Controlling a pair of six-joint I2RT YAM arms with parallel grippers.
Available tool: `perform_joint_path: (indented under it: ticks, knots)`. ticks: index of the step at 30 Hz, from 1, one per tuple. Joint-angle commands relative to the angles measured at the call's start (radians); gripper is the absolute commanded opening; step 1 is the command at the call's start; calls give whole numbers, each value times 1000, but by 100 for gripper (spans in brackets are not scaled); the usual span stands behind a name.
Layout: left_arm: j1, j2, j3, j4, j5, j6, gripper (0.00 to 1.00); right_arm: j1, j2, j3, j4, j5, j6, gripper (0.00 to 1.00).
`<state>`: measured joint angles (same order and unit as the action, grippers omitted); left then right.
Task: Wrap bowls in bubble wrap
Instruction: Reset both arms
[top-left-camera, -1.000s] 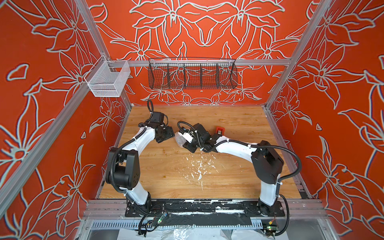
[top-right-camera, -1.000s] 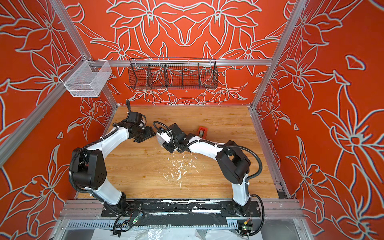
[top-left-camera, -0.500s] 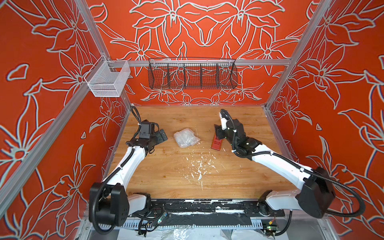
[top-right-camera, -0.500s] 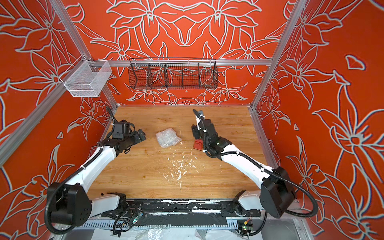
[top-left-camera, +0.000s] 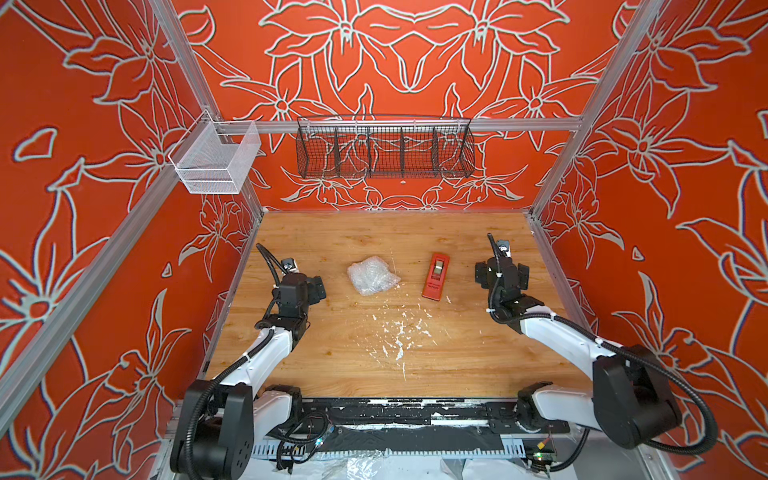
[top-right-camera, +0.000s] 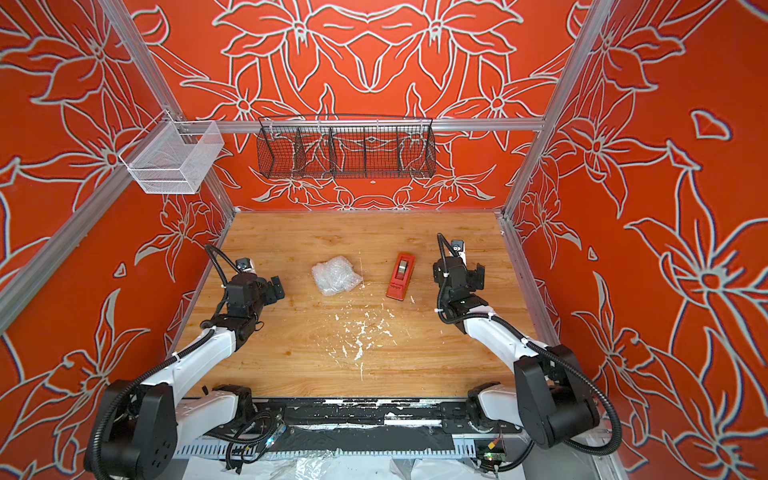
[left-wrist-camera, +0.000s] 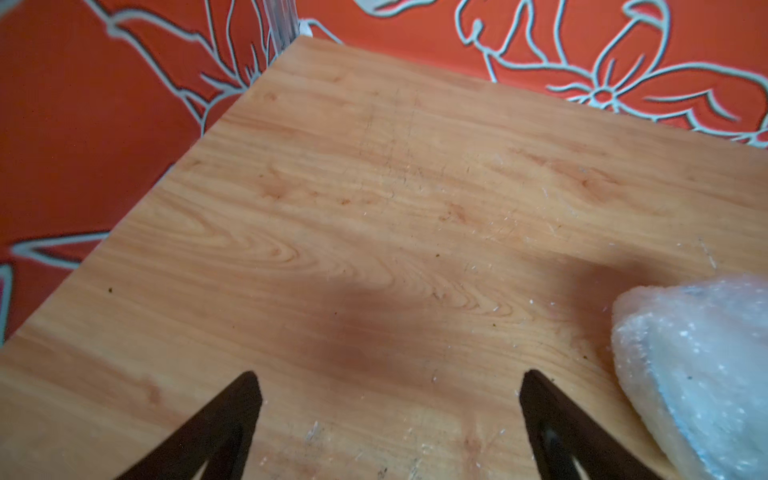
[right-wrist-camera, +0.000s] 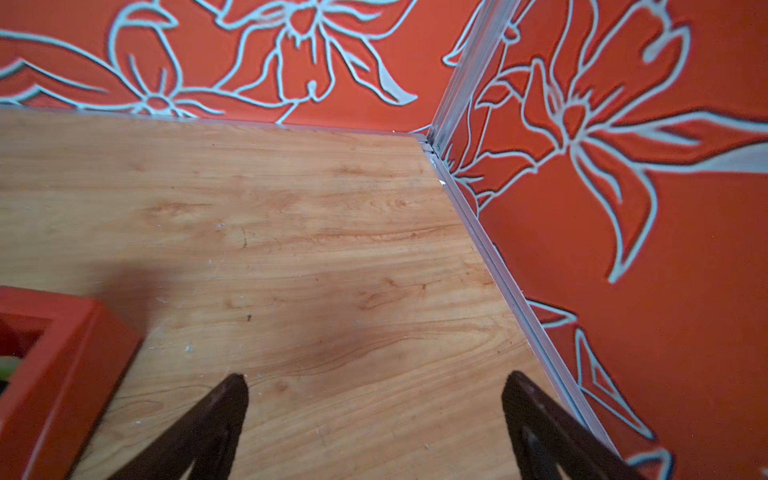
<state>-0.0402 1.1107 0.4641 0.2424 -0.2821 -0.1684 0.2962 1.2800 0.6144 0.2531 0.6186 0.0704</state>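
A bunched lump of bubble wrap (top-left-camera: 372, 276) (top-right-camera: 336, 275) lies on the wooden table, left of its middle, with nothing touching it. The bowl does not show; no part of it is visible through the wrap. My left gripper (top-left-camera: 316, 286) (top-right-camera: 276, 286) hovers a short way left of the lump, open and empty. In the left wrist view the bubble wrap (left-wrist-camera: 698, 374) sits just outside one finger of the left gripper (left-wrist-camera: 388, 382). My right gripper (top-left-camera: 502, 268) (top-right-camera: 459, 270) is open and empty near the right wall, over bare wood (right-wrist-camera: 374, 384).
A red tape dispenser (top-left-camera: 436, 276) (top-right-camera: 401, 276) (right-wrist-camera: 50, 353) lies between the lump and the right gripper. White scraps (top-left-camera: 399, 332) litter the table's middle. A black wire basket (top-left-camera: 384, 147) and a white mesh basket (top-left-camera: 214, 160) hang on the walls.
Both grippers were at the lump a second ago. They have let go, opened and drawn back to the left and right sides. The lump stays on the table.
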Motion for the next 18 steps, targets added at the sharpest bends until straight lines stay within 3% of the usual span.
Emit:
perform_joint_path:
  ticks: [1,6,11,13,15,18]
  knots:
    - [0,-43,-45,106,19,94,97,-17,1,-52,67,23,-41,98]
    - [0,-33,-126,173,-7,91,97,-66,-37,-139,166,-44,-64,98]
    - [0,59,-168,296,-23,83,97,-133,-9,-262,381,-150,-58,98]
    - [0,120,-189,383,-8,94,97,-138,12,-353,562,-199,-80,98]
    - [-2,184,-166,408,-1,107,97,-160,69,-397,695,-276,-88,98]
    - [-8,230,-95,320,-16,107,97,-165,163,-336,684,-328,-111,97]
